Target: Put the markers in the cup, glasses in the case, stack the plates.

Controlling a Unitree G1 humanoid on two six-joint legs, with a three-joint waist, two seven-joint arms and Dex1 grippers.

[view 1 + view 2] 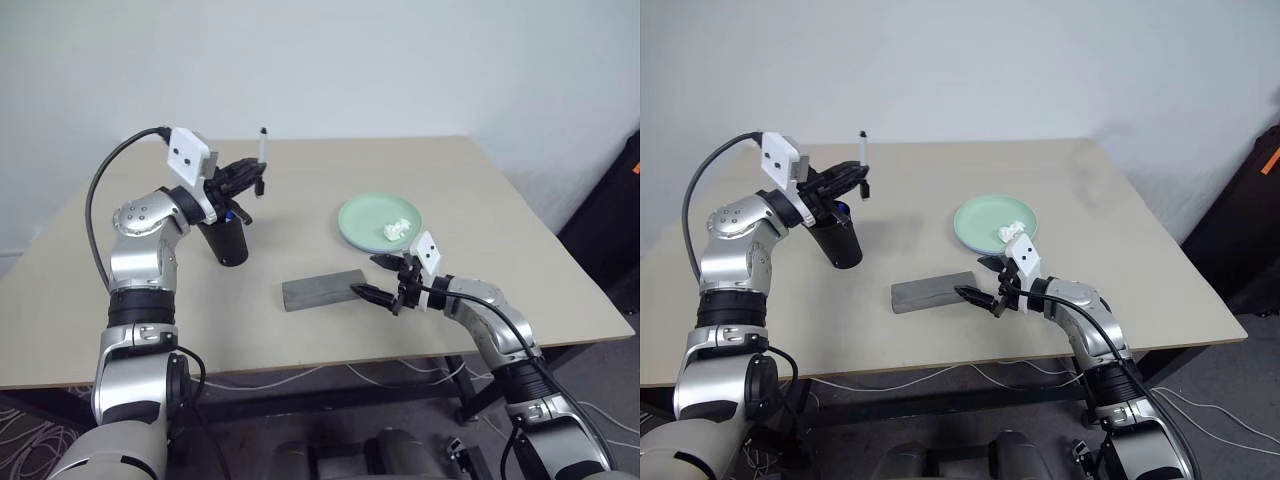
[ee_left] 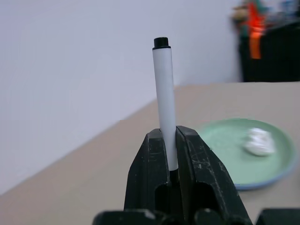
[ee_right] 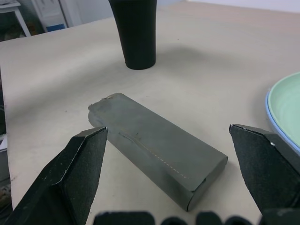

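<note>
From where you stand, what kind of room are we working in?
Probably a lab or test room, not a home: a plain beige table against a bare white wall, loose cables on the floor beneath, and only staged items like the cup and case.

A beige table [image 1: 500, 200] stands against a plain white wall [image 1: 350, 60].

The long grey case [image 3: 157, 150] looks like smooth, worn imitation leather with a stitched seam. The tall black plastic cup [image 3: 136, 30] is smooth and a bit shiny. The round mint-green plastic plate [image 1: 380, 221] looks smooth. The beige worktop [image 1: 480, 200] is flat and matt.
</note>
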